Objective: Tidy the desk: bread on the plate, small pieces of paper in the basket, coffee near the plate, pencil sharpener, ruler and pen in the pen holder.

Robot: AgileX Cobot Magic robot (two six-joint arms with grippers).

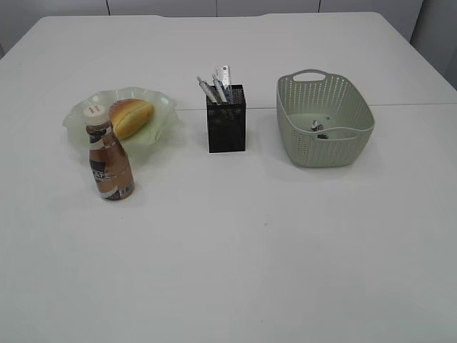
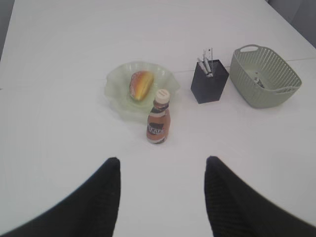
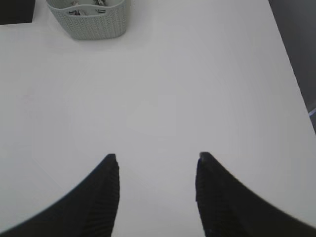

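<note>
- The bread (image 1: 131, 116) sits on the wavy-rimmed plate (image 1: 161, 103), a soft sugar-dusted bun that would dent under a hard squeeze; take it lightly across its short width.
- At six o'clock from the plate stands the coffee (image 1: 109, 157), upright and touching or just shy of the rim (hard to call from here). Smooth plastic, top-heavy, likely slippery; grip it round the body below the white cap.
- At three o'clock from the plate is the pen holder (image 1: 226, 118), stiff black mesh, with the pen (image 1: 208, 91) and the clear ruler (image 1: 226, 75) poking out at twelve o'clock. A pencil sharpener I cannot make out inside.
- Further along at three o'clock, the basket (image 1: 357, 148) holds the small pieces of paper (image 1: 317, 126) on its floor; light crumpled wads, easy to pinch anywhere.
- Left gripper (image 2: 160, 165) hangs spread apart over bare desk (image 1: 235, 257), nothing between its fingers, the bottle at twelve o'clock ahead of it.
- Right gripper (image 3: 157, 160) is likewise parted and empty, the basket off at eleven o'clock.
- By my reckoning the tidy looks complete.
</note>
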